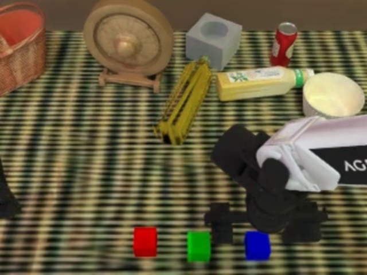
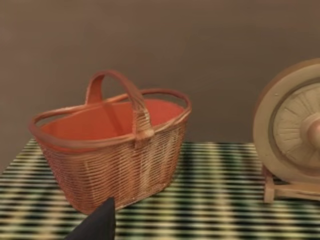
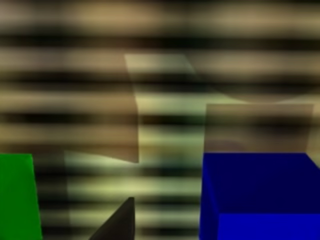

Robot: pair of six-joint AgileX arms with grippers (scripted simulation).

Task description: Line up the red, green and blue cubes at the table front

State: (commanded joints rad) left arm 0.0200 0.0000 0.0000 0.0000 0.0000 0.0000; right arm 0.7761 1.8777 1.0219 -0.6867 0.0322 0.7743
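Right gripper, jaws apart, straddles glossy deep-blue cube from twelve o'clock; bright-green cube sits at nine o'clock, bright-red cube beyond.

even, soft light throughout; table weave blurs heavily up close, with faint shadows beneath objects.

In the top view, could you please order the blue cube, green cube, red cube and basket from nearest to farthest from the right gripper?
From the right gripper, low at the table front:
1. Blue cube, just beneath it.
2. Green cube, to its left.
3. Red cube, further left.
4. Basket, back left corner.
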